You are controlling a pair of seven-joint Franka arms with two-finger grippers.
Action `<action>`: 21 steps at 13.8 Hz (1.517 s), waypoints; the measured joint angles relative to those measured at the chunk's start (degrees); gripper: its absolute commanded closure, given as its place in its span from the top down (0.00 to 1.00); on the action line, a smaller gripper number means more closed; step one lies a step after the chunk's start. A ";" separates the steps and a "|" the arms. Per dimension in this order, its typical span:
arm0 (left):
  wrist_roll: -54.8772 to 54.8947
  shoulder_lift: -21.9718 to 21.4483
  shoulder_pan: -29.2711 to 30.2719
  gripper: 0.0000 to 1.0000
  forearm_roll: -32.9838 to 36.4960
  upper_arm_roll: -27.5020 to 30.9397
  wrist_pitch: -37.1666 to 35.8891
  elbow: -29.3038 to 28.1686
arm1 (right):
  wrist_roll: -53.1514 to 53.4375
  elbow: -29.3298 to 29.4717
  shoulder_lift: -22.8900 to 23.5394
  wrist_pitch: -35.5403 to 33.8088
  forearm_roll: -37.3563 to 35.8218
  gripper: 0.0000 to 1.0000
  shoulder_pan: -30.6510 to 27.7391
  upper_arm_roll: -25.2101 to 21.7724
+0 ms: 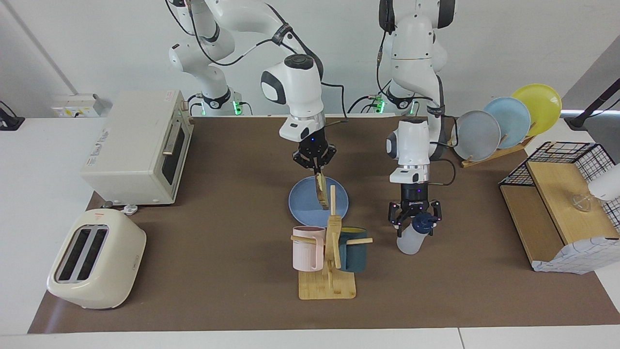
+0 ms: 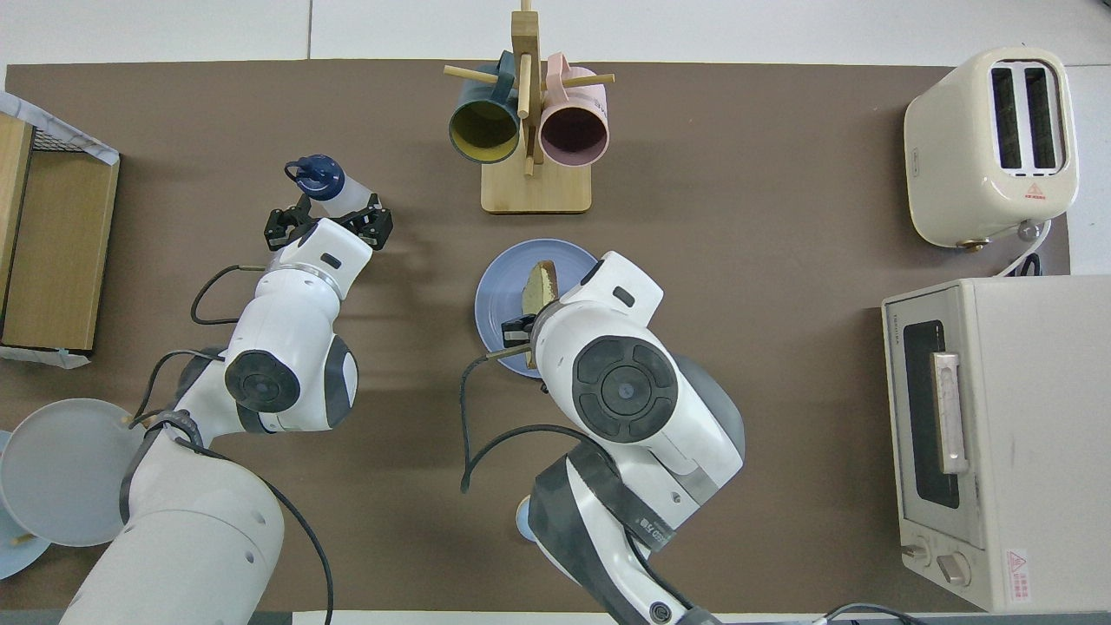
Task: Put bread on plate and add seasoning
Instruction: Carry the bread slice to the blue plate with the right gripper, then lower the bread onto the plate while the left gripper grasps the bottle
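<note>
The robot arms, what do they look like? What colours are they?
Both arms are glossy white with rounded shells and dark grey or black joint bands and round end caps. Thin black cables loop alongside them. The left gripper and right gripper are small, black and claw-like, with tiny lights. Green lights glow at the bases.
</note>
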 measured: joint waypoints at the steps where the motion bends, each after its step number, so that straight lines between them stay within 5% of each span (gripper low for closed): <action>1: -0.01 0.18 0.00 1.00 -0.02 0.00 0.00 0.50 | 0.00 -0.39 -0.02 -0.29 0.00 0.00 -0.80 -0.10; 15: -2.10 2.41 0.15 0.97 -0.36 0.25 0.10 1.80 | 0.00 -9.27 -2.06 3.23 0.05 0.00 -5.49 -0.18; 18: -2.58 2.59 0.47 0.65 -0.36 0.25 0.34 1.86 | 0.00 -10.39 -2.07 7.19 2.07 0.00 -5.67 -0.18; 21: -3.11 2.63 0.53 0.21 -0.36 0.25 0.52 1.92 | 0.00 -10.53 -2.07 8.29 3.25 0.00 -5.69 -0.18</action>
